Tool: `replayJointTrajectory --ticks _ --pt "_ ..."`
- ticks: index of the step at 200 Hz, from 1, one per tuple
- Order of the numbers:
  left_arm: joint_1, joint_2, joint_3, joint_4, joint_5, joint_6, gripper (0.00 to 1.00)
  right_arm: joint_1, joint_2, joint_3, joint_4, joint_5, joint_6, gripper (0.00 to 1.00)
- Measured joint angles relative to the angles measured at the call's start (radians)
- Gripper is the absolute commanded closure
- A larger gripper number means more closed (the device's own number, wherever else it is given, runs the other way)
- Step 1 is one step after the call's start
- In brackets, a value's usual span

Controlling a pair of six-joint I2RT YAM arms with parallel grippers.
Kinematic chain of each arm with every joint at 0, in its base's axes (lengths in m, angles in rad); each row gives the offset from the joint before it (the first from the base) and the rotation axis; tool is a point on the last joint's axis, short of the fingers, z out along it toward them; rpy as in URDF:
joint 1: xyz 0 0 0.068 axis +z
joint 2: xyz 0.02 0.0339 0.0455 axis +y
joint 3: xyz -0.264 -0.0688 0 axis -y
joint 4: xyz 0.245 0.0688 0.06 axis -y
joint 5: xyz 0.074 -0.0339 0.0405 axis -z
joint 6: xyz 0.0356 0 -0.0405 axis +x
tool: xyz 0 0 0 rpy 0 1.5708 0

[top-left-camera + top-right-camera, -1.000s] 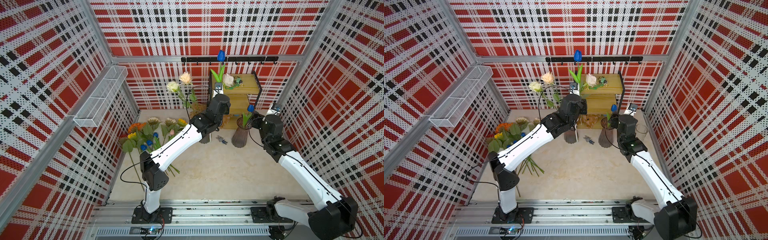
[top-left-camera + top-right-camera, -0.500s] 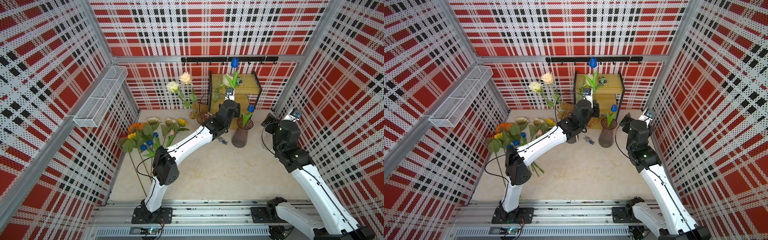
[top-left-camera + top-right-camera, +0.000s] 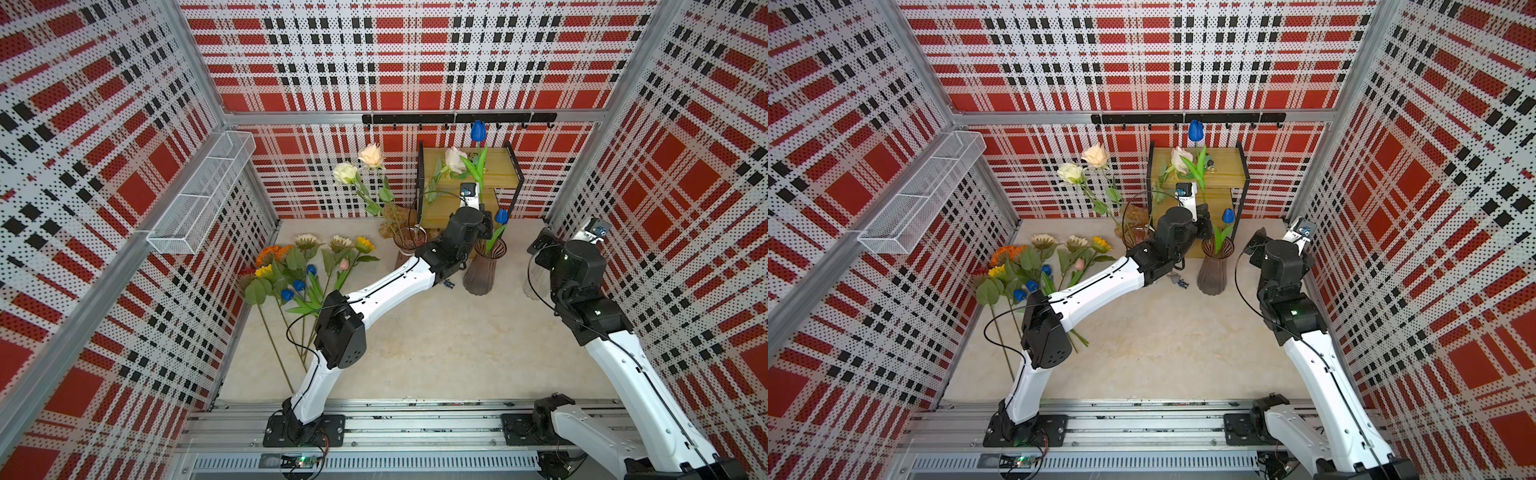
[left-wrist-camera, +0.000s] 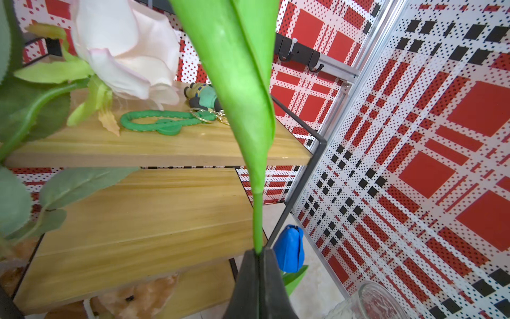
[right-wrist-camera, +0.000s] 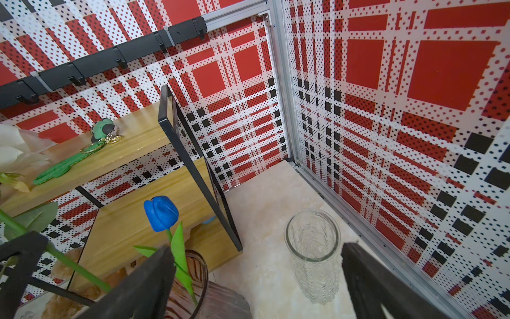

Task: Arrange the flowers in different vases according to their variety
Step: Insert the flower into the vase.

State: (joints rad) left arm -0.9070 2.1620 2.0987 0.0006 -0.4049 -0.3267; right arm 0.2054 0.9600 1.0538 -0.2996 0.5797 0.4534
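Both top views look down from high above me toward the back wall (image 3: 415, 62), nearly alike. My left wrist camera peers close along a green stem (image 4: 258, 221) at the wooden shelf (image 4: 138, 204); my right wrist camera shares that shelf.

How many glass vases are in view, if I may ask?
3: the rose vase by the shelf, the tulip vase beside it, the clear vase, empty, by the wall.

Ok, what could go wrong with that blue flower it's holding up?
1. The left tool pinches the blue tulip only by its thin stem, so it might swivel and miss the mouth of the purple vase.
2. Its leaf sits right beside a cream rose and could snag it.
3. The left arm is close to that vase, so a bump might tip it.
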Motion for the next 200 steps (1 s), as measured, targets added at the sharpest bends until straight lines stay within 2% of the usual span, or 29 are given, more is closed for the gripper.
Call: replayJointTrajectory --ticks 72,75,82,88,96,103,131,171,200 --pt "-0.024 0.06 -0.053 0.035 0.01 -0.028 1.0 -0.001 -0.014 0.016 -0.026 -0.007 -0.005 0.0" --pt "-0.024 0.063 -0.054 0.035 0.01 -0.029 0.97 -0.001 -0.015 0.017 -0.026 -0.007 -0.005 0.0" --pt "-0.026 0.068 -0.056 0.036 0.011 -0.03 0.81 -0.002 -0.019 0.017 -0.027 -0.008 -0.005 0.0" --pt "-0.026 0.072 -0.059 0.036 0.011 -0.028 0.72 -0.002 -0.022 0.017 -0.029 -0.009 -0.005 0.0" --pt "-0.027 0.073 -0.063 0.037 0.01 -0.035 0.61 -0.003 -0.026 0.017 -0.031 -0.011 -0.005 0.0" --pt "-0.027 0.073 -0.067 0.037 0.008 -0.038 0.56 -0.005 -0.027 0.017 -0.032 -0.011 -0.005 0.0" --pt "-0.029 0.073 -0.068 0.039 0.0 -0.036 0.45 -0.005 -0.028 0.017 -0.035 -0.013 -0.006 0.0" --pt "-0.031 0.066 -0.101 0.044 -0.021 -0.024 0.42 -0.005 -0.028 0.017 -0.045 -0.037 -0.005 0.0" --pt "-0.034 0.001 -0.18 0.04 -0.049 -0.003 0.4 -0.005 -0.027 0.016 -0.046 -0.077 -0.003 0.02"
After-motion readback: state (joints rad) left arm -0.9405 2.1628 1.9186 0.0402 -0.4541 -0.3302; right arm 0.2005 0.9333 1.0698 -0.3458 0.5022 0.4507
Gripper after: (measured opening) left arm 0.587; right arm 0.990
